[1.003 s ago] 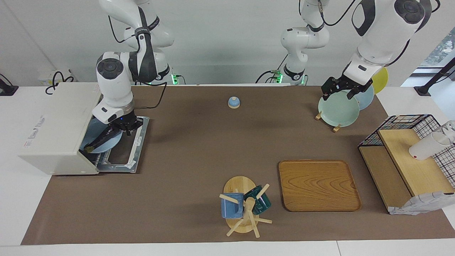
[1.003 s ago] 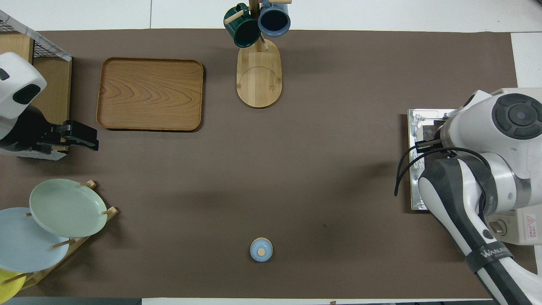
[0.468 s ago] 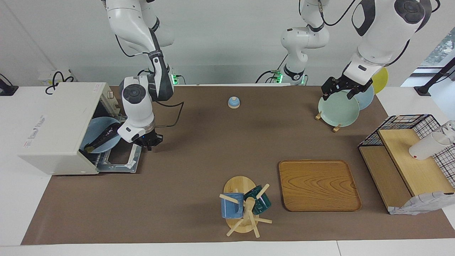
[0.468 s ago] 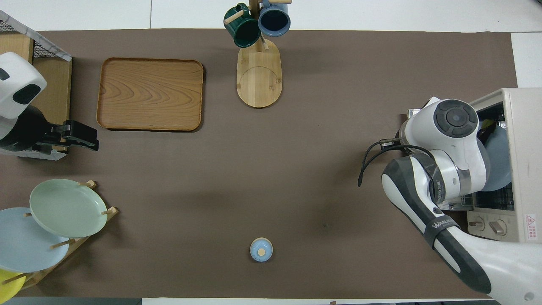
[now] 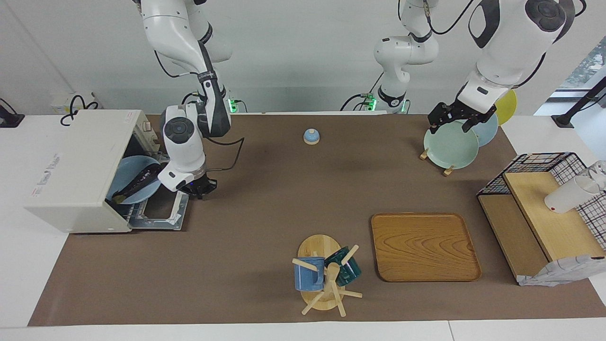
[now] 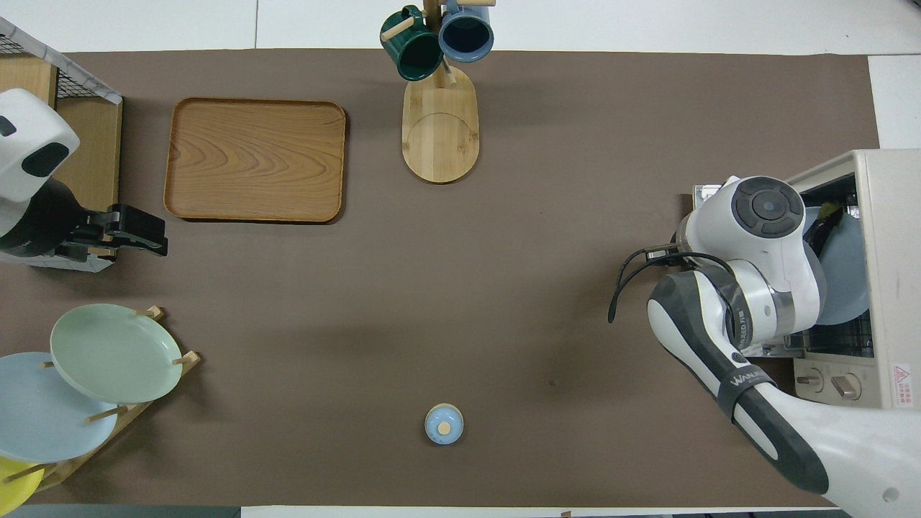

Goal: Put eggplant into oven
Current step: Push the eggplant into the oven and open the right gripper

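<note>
We see the eggplant (image 5: 140,182) lying on a light blue plate (image 5: 127,174) inside the oven (image 5: 75,170), which sits at the right arm's end of the table with its door (image 5: 158,210) dropped flat onto the brown mat (image 5: 265,199). In the overhead view only the stem end of the eggplant (image 6: 827,216) shows past the right arm's wrist. The right gripper (image 5: 198,188) hangs over the mat just beside the open door, apart from the eggplant; we cannot tell how its fingers stand. The left gripper (image 5: 452,118) waits over the pale green plate (image 5: 450,146) in the plate rack near the corner at the left arm's end, its fingers spread apart and holding nothing.
</note>
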Motion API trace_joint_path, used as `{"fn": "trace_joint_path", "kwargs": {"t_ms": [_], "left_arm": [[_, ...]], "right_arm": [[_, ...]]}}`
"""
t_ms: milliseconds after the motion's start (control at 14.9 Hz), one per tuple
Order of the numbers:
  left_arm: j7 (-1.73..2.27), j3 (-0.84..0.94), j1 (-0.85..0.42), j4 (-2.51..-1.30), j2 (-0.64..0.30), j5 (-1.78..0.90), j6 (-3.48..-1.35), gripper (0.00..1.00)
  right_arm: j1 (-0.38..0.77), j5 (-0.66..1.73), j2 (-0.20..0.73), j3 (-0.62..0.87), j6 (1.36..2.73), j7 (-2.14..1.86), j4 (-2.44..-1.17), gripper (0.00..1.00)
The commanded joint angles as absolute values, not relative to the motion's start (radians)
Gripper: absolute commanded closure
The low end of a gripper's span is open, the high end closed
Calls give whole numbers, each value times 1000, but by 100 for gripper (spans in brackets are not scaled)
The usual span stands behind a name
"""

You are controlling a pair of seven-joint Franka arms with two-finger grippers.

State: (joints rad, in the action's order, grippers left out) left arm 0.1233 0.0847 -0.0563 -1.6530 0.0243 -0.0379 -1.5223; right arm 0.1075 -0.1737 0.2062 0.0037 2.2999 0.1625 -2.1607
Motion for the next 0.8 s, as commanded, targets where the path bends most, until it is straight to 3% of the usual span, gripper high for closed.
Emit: {"fn": "trace_joint_path", "kwargs": {"t_ms": [0, 736], "left_arm": [[118, 87, -49, -1646, 28, -21, -1509, 0], [118, 87, -49, -1646, 28, -21, -1509, 0]], "right_arm": [[103, -164, 212, 6, 2326, 158, -2177, 100], [113, -382, 210, 6, 2283, 164, -2171, 100]]}}
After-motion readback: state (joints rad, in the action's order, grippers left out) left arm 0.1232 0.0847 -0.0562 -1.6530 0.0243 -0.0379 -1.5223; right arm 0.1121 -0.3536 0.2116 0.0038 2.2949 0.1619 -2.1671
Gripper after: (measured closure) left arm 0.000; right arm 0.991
